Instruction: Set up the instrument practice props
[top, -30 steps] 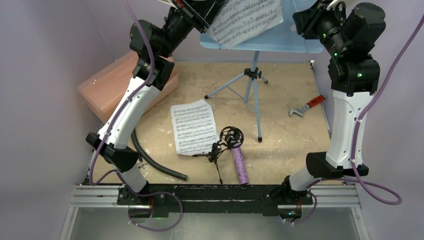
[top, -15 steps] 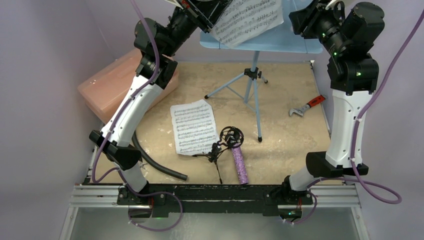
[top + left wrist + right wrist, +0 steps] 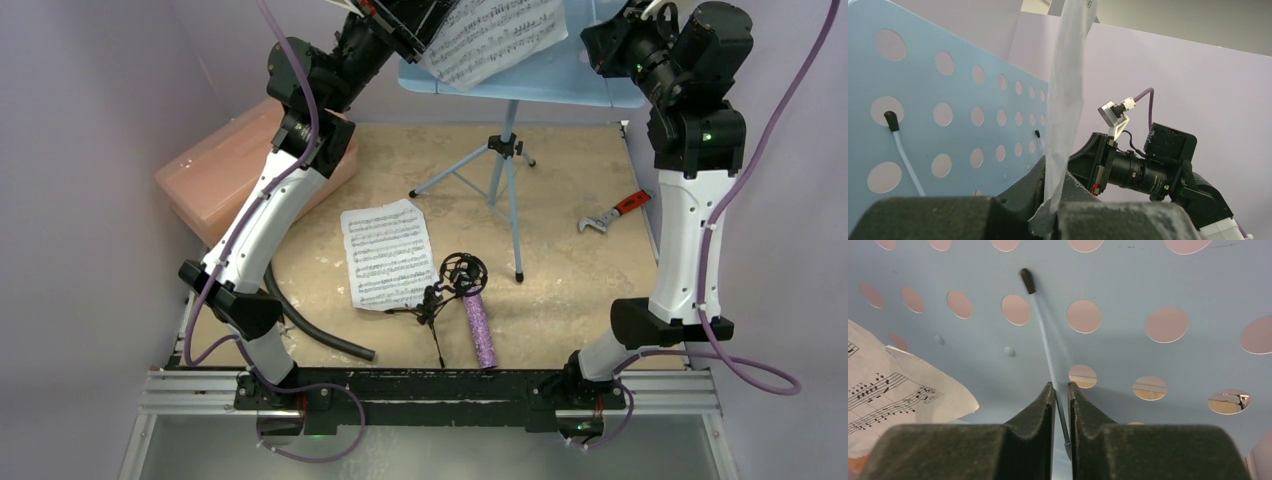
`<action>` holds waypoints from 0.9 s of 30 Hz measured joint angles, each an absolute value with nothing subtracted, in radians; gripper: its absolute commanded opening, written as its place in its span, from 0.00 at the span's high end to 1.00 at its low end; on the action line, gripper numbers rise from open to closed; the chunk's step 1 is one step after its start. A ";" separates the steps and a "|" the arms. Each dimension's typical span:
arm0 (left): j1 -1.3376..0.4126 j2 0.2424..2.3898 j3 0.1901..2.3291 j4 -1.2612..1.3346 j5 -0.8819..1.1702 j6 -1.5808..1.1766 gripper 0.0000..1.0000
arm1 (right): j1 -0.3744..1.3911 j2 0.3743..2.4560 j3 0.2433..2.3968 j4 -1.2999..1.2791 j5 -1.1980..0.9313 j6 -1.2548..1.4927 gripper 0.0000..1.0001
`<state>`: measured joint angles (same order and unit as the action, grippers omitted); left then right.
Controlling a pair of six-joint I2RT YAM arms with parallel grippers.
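**Pale-blue stand about to receive its first page**

Pale-blue and perforated, the music stand point(image 3: 560, 88) is upright on its tripod at the far side of the worktop point(image 3: 570, 250). In the last second the left arm has swung its elbow up and inward. That has carried the held sheet point(image 3: 495, 35) a little higher against the stand's desk. The left fingers point(image 3: 1108, 222) are clamped together on the sheet's left edge.

The right arm has straightened, and the right fingers point(image 3: 1033, 415), wider a moment ago, have closed on the thin retaining wire point(image 3: 1045, 340) on the desk face. That probably means the wire is to be lifted so the page can slip under it.

The second sheet point(image 3: 385, 253), the purple microphone point(image 3: 479, 330) and the black mic stand point(image 3: 450, 285) lie untouched near the arms' bases, so most of the setup remains.
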<state>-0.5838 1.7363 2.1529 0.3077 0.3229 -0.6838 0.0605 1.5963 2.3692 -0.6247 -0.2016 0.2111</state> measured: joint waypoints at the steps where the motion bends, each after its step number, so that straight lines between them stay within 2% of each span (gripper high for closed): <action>1: -0.584 1.737 2.154 0.310 0.321 -0.684 1.00 | 0.060 1.596 2.369 -0.623 -0.201 0.207 0.92; 3: -0.584 1.742 2.158 0.315 0.314 -0.684 1.00 | 0.060 1.596 2.369 -0.619 -0.201 0.202 1.00; 14: -0.639 1.799 2.219 0.289 0.240 -0.635 1.00 | 0.060 1.594 2.369 -0.616 -0.201 0.174 1.00; 27: -0.691 1.817 2.222 0.232 0.059 -0.533 1.00 | 0.060 1.560 2.338 -0.618 -0.207 0.171 1.00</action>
<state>-0.6907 1.8168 2.2223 0.2321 0.0586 -0.5331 0.0605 1.5604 2.3379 -0.6182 -0.2066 0.1707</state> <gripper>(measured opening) 0.003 0.015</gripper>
